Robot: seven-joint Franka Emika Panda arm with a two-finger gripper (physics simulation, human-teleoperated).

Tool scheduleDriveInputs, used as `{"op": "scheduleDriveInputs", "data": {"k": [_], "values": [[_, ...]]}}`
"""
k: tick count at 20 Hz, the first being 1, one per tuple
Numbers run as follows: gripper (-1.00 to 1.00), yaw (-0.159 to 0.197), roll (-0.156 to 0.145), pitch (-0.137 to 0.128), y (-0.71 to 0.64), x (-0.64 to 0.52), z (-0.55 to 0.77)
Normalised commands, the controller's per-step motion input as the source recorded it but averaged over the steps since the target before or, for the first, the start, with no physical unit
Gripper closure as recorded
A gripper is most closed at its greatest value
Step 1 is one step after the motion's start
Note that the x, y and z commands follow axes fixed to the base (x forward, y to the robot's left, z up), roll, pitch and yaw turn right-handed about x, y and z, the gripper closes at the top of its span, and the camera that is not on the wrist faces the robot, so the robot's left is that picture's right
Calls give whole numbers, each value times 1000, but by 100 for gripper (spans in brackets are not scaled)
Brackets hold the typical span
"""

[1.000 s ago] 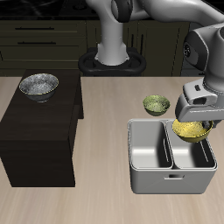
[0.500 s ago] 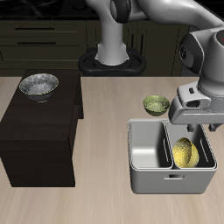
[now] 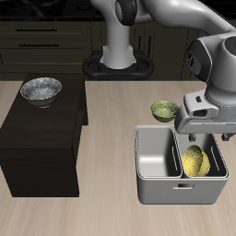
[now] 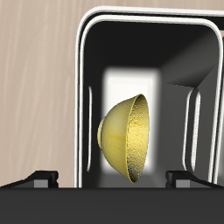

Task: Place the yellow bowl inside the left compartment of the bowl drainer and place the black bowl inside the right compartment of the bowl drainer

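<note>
From the exterior view, the bowl drainer [image 3: 181, 164] sits on the light wooden table [image 3: 101, 207], close to the table's front edge and near one end of it. The yellow bowl [image 3: 194, 160] is down inside the drainer's left compartment, tipped up on its edge so its speckled hollow faces sideways, leaning toward the outer wall. The gripper [image 3: 205, 132] hangs just above that compartment with nothing between its fingers; how wide they stand I cannot tell from here. The other compartment, on the far side of the middle wall, holds nothing. An olive-green bowl [image 3: 164, 111] rests on the table just behind the drainer's back rim. Well apart from all this, the black bowl [image 3: 41, 90] stands upright on the back corner of a dark cabinet [image 3: 41, 138] at the table's other end.

From the wrist view, the camera looks straight down into the compartment. The yellow bowl [image 4: 127, 139] stands on its rim on the drainer's floor, free of the claw. The drainer's pale rounded rim [image 4: 84, 96] frames it. Two fingertips [image 4: 42, 179] show spread wide apart, on either side of the bowl and clear of it.
</note>
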Motion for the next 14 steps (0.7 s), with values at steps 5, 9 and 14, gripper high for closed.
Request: {"op": "scheduleDriveInputs", "data": {"k": [5, 9, 14], "values": [[-100, 0, -14, -5, -80, -23, 59], [-100, 9, 7, -46, -123, -155, 221], [-100, 20, 8, -82, -154, -225, 405]]}}
